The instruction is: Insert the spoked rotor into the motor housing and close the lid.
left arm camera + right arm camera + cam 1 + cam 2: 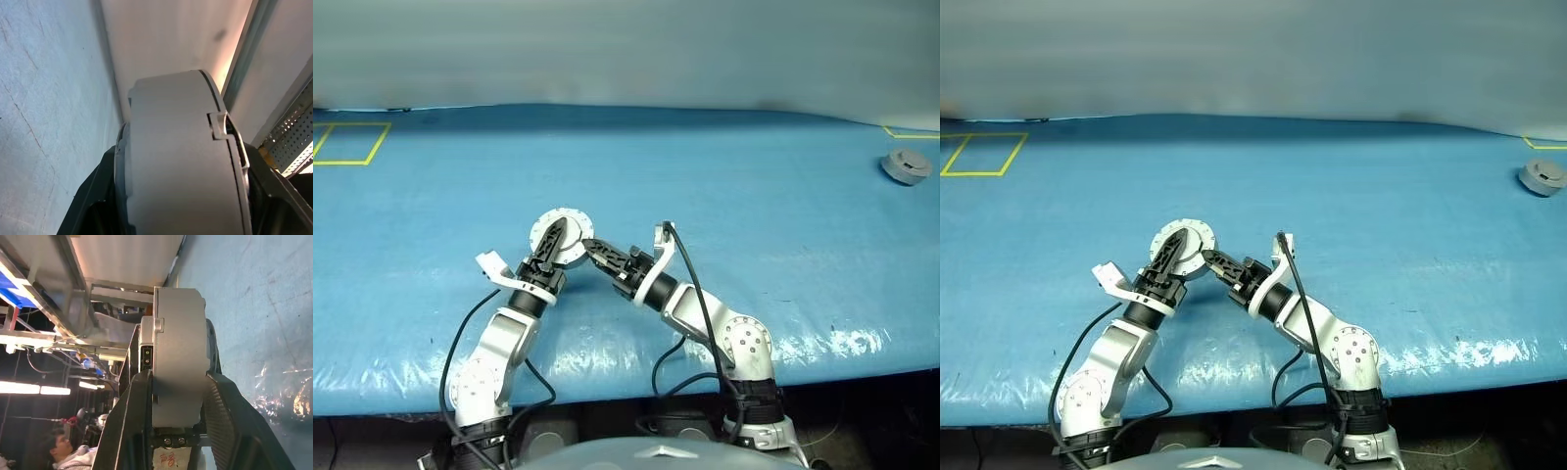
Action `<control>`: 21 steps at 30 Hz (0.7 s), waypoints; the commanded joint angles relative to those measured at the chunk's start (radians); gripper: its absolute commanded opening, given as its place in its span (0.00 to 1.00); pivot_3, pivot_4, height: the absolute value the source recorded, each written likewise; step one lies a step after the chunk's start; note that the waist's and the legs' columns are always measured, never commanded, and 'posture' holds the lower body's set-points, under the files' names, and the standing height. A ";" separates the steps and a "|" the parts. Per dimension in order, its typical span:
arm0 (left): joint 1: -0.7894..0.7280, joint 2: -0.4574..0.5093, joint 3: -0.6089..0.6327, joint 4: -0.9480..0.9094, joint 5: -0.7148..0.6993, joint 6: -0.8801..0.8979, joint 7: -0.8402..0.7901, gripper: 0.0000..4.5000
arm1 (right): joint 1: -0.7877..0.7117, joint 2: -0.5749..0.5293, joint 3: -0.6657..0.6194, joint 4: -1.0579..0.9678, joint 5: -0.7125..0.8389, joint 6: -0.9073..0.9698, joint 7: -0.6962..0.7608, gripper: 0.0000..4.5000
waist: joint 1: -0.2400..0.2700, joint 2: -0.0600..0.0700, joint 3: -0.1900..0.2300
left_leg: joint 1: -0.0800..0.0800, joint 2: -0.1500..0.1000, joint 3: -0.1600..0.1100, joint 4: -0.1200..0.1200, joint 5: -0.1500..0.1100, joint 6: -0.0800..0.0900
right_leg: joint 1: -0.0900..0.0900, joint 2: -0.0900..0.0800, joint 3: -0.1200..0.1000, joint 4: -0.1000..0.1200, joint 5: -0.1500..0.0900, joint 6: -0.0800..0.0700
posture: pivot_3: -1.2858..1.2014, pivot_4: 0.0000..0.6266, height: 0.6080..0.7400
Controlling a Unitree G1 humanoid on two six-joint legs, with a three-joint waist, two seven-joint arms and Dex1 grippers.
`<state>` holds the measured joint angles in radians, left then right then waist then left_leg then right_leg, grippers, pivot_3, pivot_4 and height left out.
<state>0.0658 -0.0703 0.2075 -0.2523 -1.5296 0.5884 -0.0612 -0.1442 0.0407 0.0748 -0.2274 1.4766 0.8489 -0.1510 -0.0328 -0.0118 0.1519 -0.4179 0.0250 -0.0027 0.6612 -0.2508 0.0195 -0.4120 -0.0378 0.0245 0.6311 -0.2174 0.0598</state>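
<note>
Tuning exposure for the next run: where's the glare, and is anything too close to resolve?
Left eye view: specular glare on the blue plastic table cover along its near edge. Right wrist view: the same sheen on the cover, bright strip lights, dark background. Left wrist view: the motor housing sits close to the lens and looks soft; a warm bright streak runs behind it.

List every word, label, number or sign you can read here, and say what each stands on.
Red marks on the white plate at the base of the right gripper: too blurred to read.
Yellow outlines taped on the blue table: shapes only, no text.
Housing and lid: no lettering that can be read.
</note>
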 commanded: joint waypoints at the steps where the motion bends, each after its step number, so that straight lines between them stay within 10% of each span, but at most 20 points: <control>1: -0.012 0.016 0.029 -0.027 0.025 -0.028 0.073 0.55 | 0.022 -0.084 0.049 -0.155 -0.143 -0.015 0.136 0.48 | 0.001 0.000 0.000 | 0.000 0.000 0.000 0.000 0.000 0.000 | 0.000 0.000 0.000 0.000 0.000 0.000 | 0.52 0.24 1.00; 8: -0.222 0.186 0.114 0.172 0.119 -0.022 0.128 0.54 | 0.110 -0.310 0.137 -0.295 -0.518 -0.116 0.286 0.99 | 0.014 -0.002 0.000 | 0.001 0.000 0.000 0.002 0.002 -0.003 | 0.000 0.002 -0.002 0.004 -0.002 -0.002 | 0.52 0.24 1.00; 21: -0.938 0.395 0.116 1.129 0.687 -0.247 -0.111 0.54 | 0.180 -0.315 0.242 -0.286 -0.991 -0.325 0.285 1.00 | 0.018 -0.009 0.003 | 0.001 -0.002 -0.001 0.002 0.005 -0.005 | -0.001 0.002 -0.002 0.010 0.000 -0.002 | 0.52 0.24 1.00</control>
<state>-0.8057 0.3092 0.2979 0.8203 -0.8901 0.4293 -0.1327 0.0349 -0.2835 0.3143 -0.4943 0.5355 0.5783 0.1402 -0.0144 -0.0206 0.1554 -0.4173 0.0229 -0.0037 0.6632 -0.2461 0.0142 -0.4134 -0.0361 0.0224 0.6406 -0.2174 0.0581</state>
